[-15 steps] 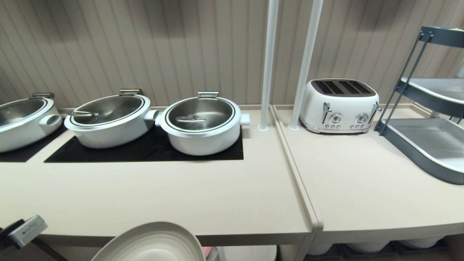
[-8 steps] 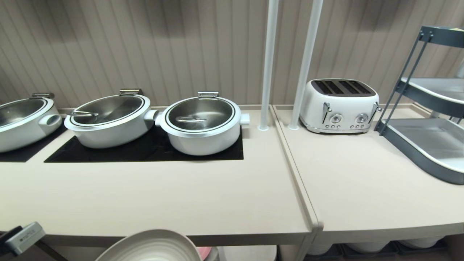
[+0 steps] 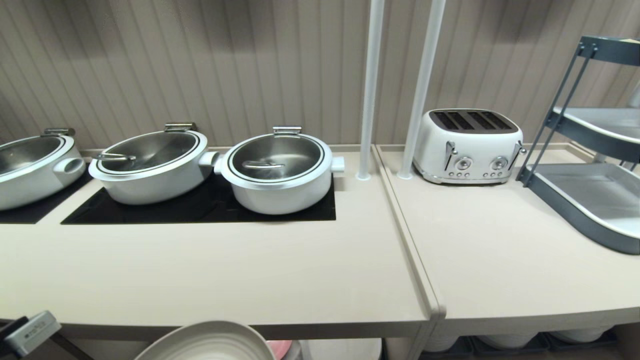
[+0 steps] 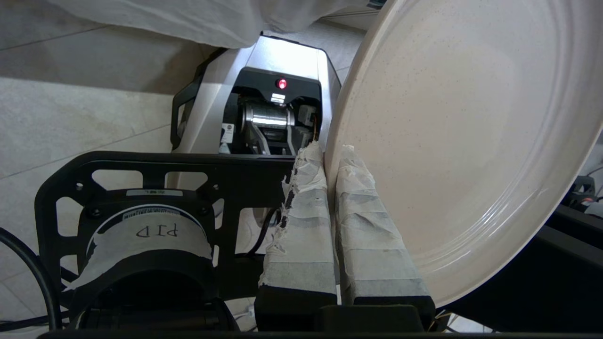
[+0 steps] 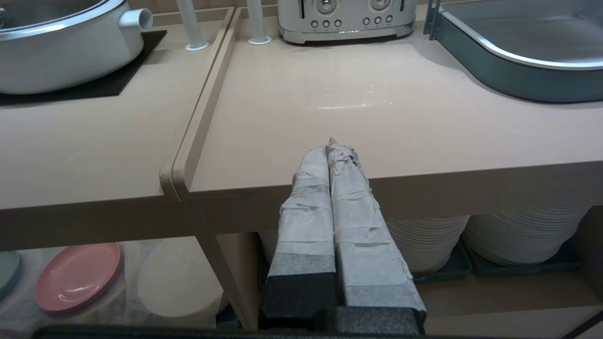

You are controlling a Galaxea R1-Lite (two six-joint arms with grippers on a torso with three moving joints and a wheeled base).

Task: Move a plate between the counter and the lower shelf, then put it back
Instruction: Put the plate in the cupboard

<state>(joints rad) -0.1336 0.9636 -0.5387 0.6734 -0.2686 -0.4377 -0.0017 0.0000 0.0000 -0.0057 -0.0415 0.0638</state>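
Plate (image 3: pixel 207 342) first: in the head view the small round matte cream-beige plate with its low rim shows at the bottom edge, below and in front of the front edge of the long beige desk (image 3: pixel 225 280) with inset black glass cooktop panels. A grey block of my left arm (image 3: pixel 31 332) sits at the lower left corner. On the black panel stand three white pots with glass lids (image 3: pixel 277 172). Two white poles (image 3: pixel 370 90) rise near the raised lip at the desk's end. On the plain beige worktop beyond it are a white four-slot toaster (image 3: pixel 469 145) and a dark-grey tiered tray stand (image 3: pixel 590 145).

Left wrist view: my left gripper (image 4: pixel 331 155) is pinching the plate (image 4: pixel 461 141) by its rim, one tape-wrapped finger (image 4: pixel 301 221) on each side of the edge. The plate is held in the air, tilted steeply, touching nothing else I can see. Behind it lie pale floor tiles, a silver and black part of my base (image 4: pixel 268 108) with a red light, and a white cloth (image 4: pixel 198 19) at the far edge.

Right wrist view: my right gripper (image 5: pixel 332 150) has its taped fingers pressed together on nothing, level with the front edge of the plain worktop. Under the desk, the lower shelf (image 5: pixel 118 282) holds a pink plate (image 5: pixel 77 278) and a mint-green plate (image 5: pixel 7 273) on white cloth; the next bay holds stacked white plates (image 5: pixel 523 235) in dark trays
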